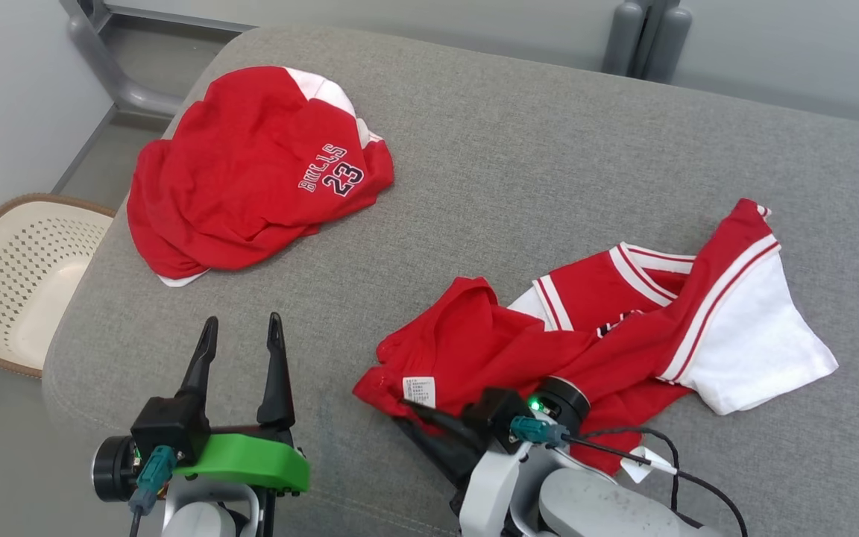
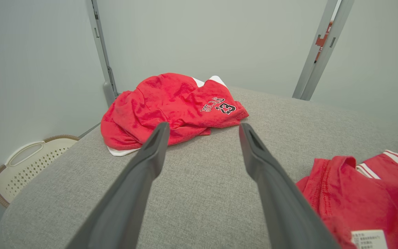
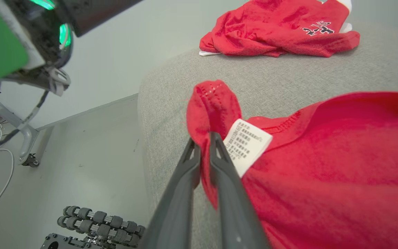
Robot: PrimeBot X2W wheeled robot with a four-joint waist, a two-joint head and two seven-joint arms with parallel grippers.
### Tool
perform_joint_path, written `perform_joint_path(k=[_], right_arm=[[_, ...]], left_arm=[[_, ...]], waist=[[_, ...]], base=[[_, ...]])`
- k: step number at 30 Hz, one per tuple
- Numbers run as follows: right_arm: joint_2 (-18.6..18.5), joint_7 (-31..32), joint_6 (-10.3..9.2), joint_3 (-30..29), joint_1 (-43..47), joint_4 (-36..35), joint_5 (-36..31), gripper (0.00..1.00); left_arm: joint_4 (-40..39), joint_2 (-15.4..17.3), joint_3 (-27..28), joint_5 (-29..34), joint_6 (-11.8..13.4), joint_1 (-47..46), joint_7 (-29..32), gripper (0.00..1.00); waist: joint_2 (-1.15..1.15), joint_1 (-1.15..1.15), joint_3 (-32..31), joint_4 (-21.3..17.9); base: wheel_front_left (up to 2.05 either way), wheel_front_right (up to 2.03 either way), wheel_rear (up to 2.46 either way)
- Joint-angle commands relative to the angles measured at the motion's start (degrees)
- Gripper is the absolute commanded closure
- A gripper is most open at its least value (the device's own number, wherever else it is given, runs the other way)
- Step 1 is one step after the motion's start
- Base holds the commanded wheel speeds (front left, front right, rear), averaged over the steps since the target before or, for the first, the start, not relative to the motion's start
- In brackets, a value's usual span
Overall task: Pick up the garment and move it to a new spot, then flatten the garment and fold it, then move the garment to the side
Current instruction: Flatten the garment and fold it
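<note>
"BULLS 23" on far red garment point(image 1: 250, 171)

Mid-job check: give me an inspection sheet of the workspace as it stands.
Surface: grey cushion, bare between the garments.
Job's things: red-and-white jersey, crumpled at near right, care label showing.
Clutter: second red jersey, bunched at far left.
Grippers: left gripper open over bare cushion; right gripper shut on the jersey's hem beside the label.
Cables: black cable looping off the right wrist.
Surroundings: perforated basket on the floor at left; grey metal frame behind.
</note>
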Motion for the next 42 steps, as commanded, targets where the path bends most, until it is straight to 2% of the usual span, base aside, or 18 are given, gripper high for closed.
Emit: perform_joint_path(k=[1, 8, 14, 19, 23, 31, 40, 41, 42], right_arm=[[-0.08, -0.18, -0.08, -0.63, -0.04, 0.04, 0.46, 0.00], [-4.51, -0.18, -0.08, -7.30, -1.29, -3.00, 0.56, 0.00], [-10.82, -0.18, -0.08, -18.31, 0.03, -4.71, -0.19, 0.00], [-15.27, -0.18, -0.08, -27.81, 1.34, -0.83, -1.10, 0.00], [-17.41, -0.18, -0.08, -32.58, 2.01, 4.00, -0.84, 0.00], [-18.15, -0.19, -0.08, -37.43, 3.85, 12.40, -0.34, 0.00], [-16.55, 0.38, -0.08, -38.79, 5.34, 17.61, 0.77, 0.00], [-16.21, 0.93, -0.08, -38.53, 5.60, 17.81, 1.38, 0.53], [-15.85, 1.53, -0.06, -37.98, 5.92, 17.80, 1.88, 0.99]], left_arm=[[-0.18, 0.10, 0.24, -0.01, 0.05, 0.38, -0.04, 0.00], [-0.14, 0.11, 0.65, 0.49, 0.04, 0.60, -0.04, 0.00], [-0.25, 0.11, 0.99, 0.69, -0.08, 0.91, -0.03, 0.00], [-0.43, 0.11, 1.22, 0.88, -0.32, 1.14, -0.03, 0.00], [-0.51, 0.11, 1.14, 0.96, -0.37, 0.87, -0.04, 0.00], [-0.43, 0.11, 1.04, 1.12, -0.55, -0.02, -0.04, 0.00], [-0.08, 0.11, 1.17, 1.47, -0.42, 0.24, -0.04, 0.00], [-0.07, 0.11, 1.17, 1.49, -0.41, 0.38, -0.04, 0.00], [-0.01, 0.11, 1.19, 1.55, -0.44, 0.58, -0.03, 0.00]], waist=[[0.00, 0.00, -0.02, -0.43], [0.00, 0.00, -0.48, -2.26], [0.00, 0.00, -0.83, -3.30], [0.00, 0.00, -0.78, -3.83], [0.00, 0.00, -0.43, -3.97], [0.00, 0.00, 0.49, -4.10], [0.00, 0.00, -0.13, -4.69], [0.00, 0.00, -0.24, -4.82], [0.00, 0.00, -0.44, -5.07]], base=[[0.00, 0.00, 0.00], [0.00, 0.00, 0.00], [0.00, 0.00, 0.00], [0.00, 0.00, 0.00], [0.00, 0.00, 0.00], [0.00, 0.00, 0.00], [0.00, 0.00, 0.00], [0.00, 0.00, 0.00], [0.00, 0.00, 0.00]])
